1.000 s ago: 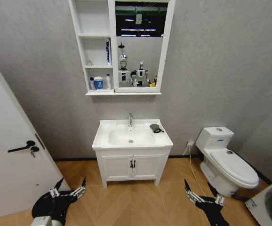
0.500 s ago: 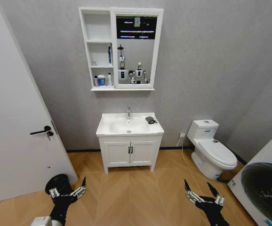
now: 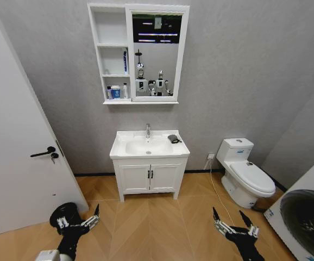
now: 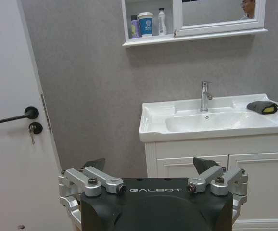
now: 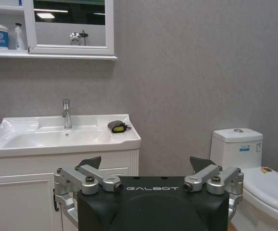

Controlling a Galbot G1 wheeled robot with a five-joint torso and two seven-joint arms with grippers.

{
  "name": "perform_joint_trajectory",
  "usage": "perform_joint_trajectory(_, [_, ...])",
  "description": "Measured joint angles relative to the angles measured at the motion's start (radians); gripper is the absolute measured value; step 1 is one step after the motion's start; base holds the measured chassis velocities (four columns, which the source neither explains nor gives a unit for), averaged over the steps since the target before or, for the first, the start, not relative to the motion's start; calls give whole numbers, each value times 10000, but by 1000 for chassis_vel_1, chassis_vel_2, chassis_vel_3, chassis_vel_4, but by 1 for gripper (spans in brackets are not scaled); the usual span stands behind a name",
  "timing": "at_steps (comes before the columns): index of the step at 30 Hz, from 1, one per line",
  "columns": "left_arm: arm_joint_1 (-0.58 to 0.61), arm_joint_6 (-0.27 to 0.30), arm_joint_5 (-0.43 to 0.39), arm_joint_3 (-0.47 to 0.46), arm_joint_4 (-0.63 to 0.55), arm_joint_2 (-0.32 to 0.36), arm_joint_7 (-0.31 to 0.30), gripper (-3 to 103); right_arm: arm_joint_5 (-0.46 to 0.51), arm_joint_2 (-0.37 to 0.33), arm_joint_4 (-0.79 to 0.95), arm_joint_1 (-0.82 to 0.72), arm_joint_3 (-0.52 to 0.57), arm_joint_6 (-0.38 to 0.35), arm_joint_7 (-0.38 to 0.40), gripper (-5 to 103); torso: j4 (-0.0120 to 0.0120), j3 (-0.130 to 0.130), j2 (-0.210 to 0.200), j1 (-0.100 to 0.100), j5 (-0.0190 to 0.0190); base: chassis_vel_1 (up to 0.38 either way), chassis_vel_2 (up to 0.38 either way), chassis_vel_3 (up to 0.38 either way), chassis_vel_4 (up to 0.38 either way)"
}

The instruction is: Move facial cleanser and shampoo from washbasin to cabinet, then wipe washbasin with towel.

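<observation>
White washbasin [image 3: 125, 150] with chrome tap [image 3: 148, 130], over a white two-door floor cabinet [image 3: 149, 177] with dark handles. Dark grey-black towel [image 3: 173, 138] with a yellow edge. White cabinet [image 3: 109, 54] and mirror frame; on its lowest shelf a blue-and-white cup [image 4: 145, 24], a purple bottle [image 4: 134, 27], a white bottle [image 4: 162, 21]. Mottled grey wall [image 3: 244, 70]. Herringbone wooden floor [image 3: 151, 225] in warm brown. White door [image 3: 10, 157] with black handle [image 3: 43, 153]. White toilet [image 3: 246, 174]. Black-bodied left claw [image 3: 76, 222] and right claw [image 3: 234, 227], with silver linkages.

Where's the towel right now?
In the head view the towel lies on the washbasin ledge at the robot's right, beside the bowl and right of the tap.
</observation>
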Motion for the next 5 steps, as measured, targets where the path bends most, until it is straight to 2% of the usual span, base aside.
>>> perform_joint_trajectory(5, [0, 0, 0, 0, 0, 0, 0, 100, 0, 0, 0, 0, 0, 0, 0, 100, 0, 0, 0, 2, 0, 0, 0, 0, 0])
